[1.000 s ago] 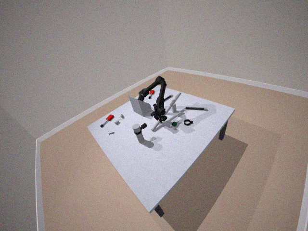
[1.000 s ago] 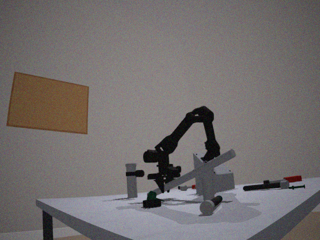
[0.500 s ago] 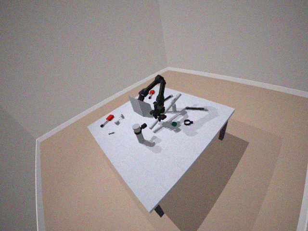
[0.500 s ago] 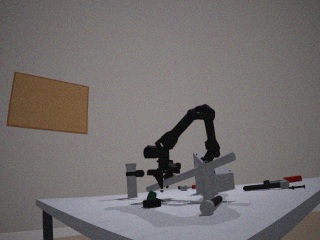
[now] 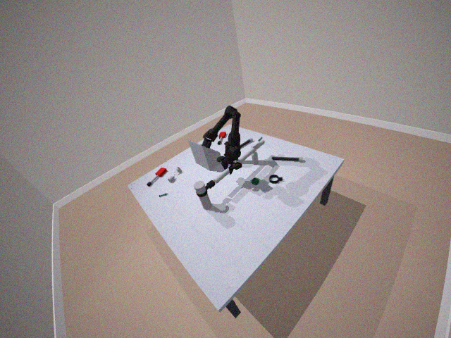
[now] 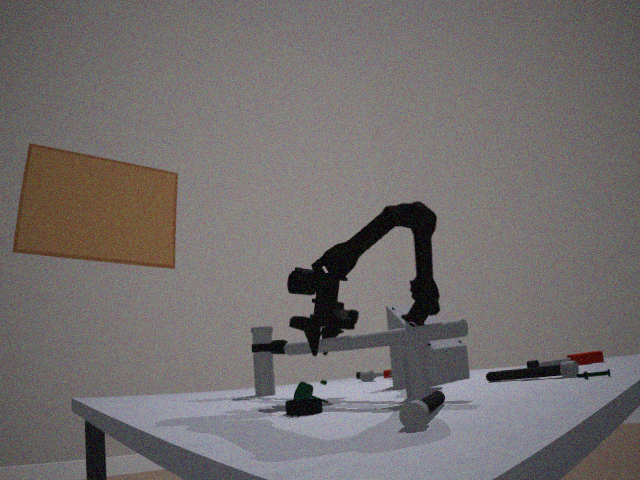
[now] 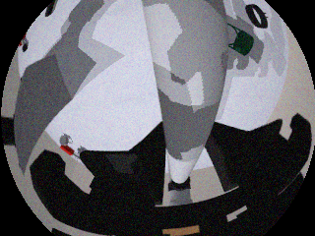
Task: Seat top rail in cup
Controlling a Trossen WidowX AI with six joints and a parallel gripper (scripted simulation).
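Observation:
The big post [image 5: 206, 202] [image 6: 265, 374] stands upright, with its black brace band [image 5: 201, 195] [image 6: 259, 347] up near the pale cap. The black rail-end cup [image 5: 210, 184] [image 6: 279, 346] [image 7: 178, 186] sticks out from the band toward the rail. The grey rail [image 5: 251, 151] [image 6: 372, 340] [image 7: 189, 84] slopes slightly down toward the cup. Its cut end is in line with the cup and meets its mouth; how deep it sits cannot be told. My gripper [image 5: 232, 167] [image 6: 320, 347] is shut on the rail near the cup. The smaller post [image 6: 417, 374] carries the rail's far part; its loop cap is unclear.
A grey panel [image 5: 204, 157] stands beside the arm. A green object [image 5: 255, 181] [image 6: 303, 390] [image 7: 243, 43] and a black ring [image 5: 270, 181] [image 6: 303, 407] lie near the rail. A black rod [image 5: 285, 158] and red-handled tools [image 5: 161, 172] [image 5: 222, 134] lie farther off.

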